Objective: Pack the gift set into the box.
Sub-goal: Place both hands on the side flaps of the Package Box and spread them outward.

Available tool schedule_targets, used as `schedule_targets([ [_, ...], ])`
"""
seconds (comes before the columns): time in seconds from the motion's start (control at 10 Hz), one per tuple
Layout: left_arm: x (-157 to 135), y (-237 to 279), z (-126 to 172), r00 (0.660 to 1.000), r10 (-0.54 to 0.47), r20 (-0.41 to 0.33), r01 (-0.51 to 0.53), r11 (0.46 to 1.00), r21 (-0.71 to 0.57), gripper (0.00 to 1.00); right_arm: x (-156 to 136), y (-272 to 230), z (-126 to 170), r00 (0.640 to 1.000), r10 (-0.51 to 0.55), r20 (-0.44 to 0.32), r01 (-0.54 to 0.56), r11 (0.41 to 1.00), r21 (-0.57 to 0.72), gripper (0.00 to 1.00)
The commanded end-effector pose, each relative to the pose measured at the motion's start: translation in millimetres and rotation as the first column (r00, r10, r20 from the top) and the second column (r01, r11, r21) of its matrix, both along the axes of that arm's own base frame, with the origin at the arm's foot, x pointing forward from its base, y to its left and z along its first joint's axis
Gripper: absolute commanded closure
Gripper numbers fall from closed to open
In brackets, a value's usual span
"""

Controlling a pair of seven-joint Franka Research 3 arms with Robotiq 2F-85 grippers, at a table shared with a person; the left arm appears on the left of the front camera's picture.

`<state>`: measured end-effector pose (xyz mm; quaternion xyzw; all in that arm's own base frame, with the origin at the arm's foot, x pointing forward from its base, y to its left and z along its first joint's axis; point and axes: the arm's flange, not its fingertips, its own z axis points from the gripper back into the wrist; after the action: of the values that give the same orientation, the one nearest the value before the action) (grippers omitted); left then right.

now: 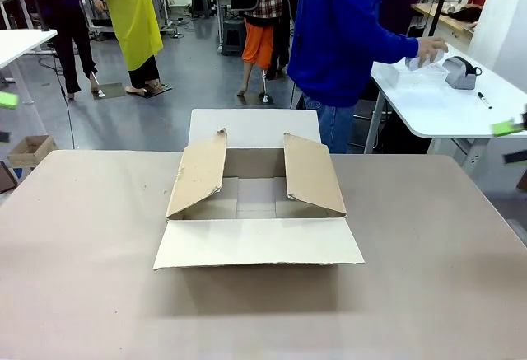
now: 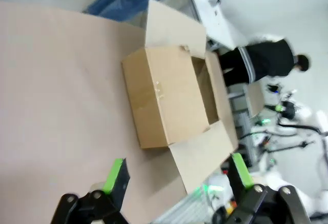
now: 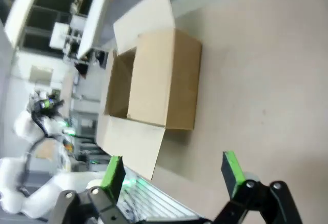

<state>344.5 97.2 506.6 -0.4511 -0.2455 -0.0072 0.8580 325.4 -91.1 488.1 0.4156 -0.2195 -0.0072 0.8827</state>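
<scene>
Looks like the very start: gift set (image 1: 424,76) seemingly at upper right of the front view on the white side table (image 1: 445,117) under the person's hand (image 1: 430,49), well apart from the box (image 1: 257,245) standing open and bare at centre. Spread wide and gripping nothing: left gripper (image 2: 178,163), right gripper (image 3: 171,161). Next calls for bringing both open grippers to the box's two side flaps (image 1: 198,175).
</scene>
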Motion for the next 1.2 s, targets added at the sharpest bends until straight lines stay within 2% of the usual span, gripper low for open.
schedule_targets([
  [0.0, 9.7, -65.8, 9.5, 0.994, -0.1, -0.046, 0.107, 0.981, 0.165, 0.0, 2.3, 67.8, 4.4, 0.984, 0.133, 0.117, -0.117, 0.984, -0.138, 0.0],
  [0.2, 32.4, -142.4, 16.1, 0.978, -0.18, -0.101, 0.203, 0.926, 0.319, 0.0, 3.6, 152.6, -1.2, 0.905, 0.306, 0.295, -0.213, 0.927, -0.309, 0.0],
  [0.3, 42.5, -180.9, 13.1, 0.965, -0.225, -0.132, 0.258, 0.893, 0.368, 0.0, 3.8, 185.1, -7.0, 0.846, 0.374, 0.379, -0.226, 0.896, -0.381, 0.0],
  [0.5, 49.1, -253.5, -4.8, 0.958, -0.229, -0.174, 0.286, 0.835, 0.471, 0.0, 3.9, 223.8, -23.3, 0.634, 0.53, 0.564, -0.275, 0.835, -0.476, 0.0],
  [0.6, 48.5, -277.5, -12.5, 0.959, -0.222, -0.176, 0.281, 0.824, 0.492, 0.0, 3.3, 236.2, -31.3, 0.578, 0.597, 0.556, -0.403, 0.802, -0.442, 0.0],
  [0.7, 48.9, -297.2, -23.0, 0.964, -0.211, -0.164, 0.266, 0.815, 0.515, 0.0, 5.4, 242.3, -39.3, 0.546, 0.633, 0.549, -0.484, 0.773, -0.41, 0.0],
  [0.8, 50.9, -310.9, -30.8, 0.974, -0.186, -0.133, 0.228, 0.812, 0.537, 0.0, 7.3, 243.1, -46.3, 0.554, 0.635, 0.539, -0.504, 0.771, -0.39, 0.0],
  [0.9, 52.6, -304.6, -32.9, 0.955, -0.242, -0.17, 0.295, 0.825, 0.483, 0.0, 8.0, 239.0, -49.5, 0.59, 0.61, 0.529, -0.503, 0.79, -0.349, 0.0],
  [1.0, 44.7, -308.0, -30.4, 0.96, -0.235, -0.151, 0.28, 0.815, 0.508, 0.0, 20.7, 264.2, -11.5, 0.567, 0.632, 0.528, -0.433, 0.774, -0.462, 0.0],
  [1.1, 44.7, -308.0, -30.4, 0.96, -0.235, -0.151, 0.28, 0.815, 0.508, 0.0, 20.7, 264.2, -11.5, 0.567, 0.632, 0.528, -0.433, 0.774, -0.462, 0.0],
])
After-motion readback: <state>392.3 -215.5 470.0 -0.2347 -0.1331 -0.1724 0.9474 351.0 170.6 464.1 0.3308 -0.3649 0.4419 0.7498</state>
